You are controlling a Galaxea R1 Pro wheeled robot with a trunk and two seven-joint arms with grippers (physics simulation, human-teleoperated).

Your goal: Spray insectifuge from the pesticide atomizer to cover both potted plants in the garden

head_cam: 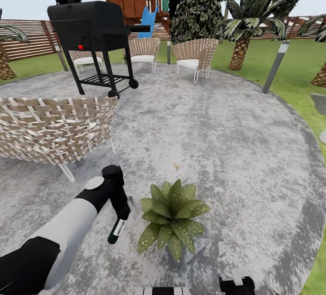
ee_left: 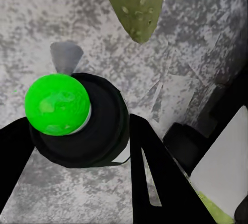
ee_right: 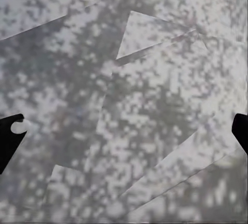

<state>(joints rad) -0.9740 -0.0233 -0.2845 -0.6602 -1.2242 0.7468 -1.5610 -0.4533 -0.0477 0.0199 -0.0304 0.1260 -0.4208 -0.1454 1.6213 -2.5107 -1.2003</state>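
One left claw (head_cam: 118,222) clenched on atomizer (head_cam: 116,232) beside potted plant (head_cam: 172,218); right claw (ee_right: 124,131) released.

Through the right wrist camera I look straight down on the mottled grey stone patio (ee_right: 129,100), its surface crossed by pale angular patches with sharp edges. The right gripper (ee_right: 126,131) has its two dark fingers (ee_right: 10,133) spread wide apart, one tip at each edge of my picture, nothing between them.
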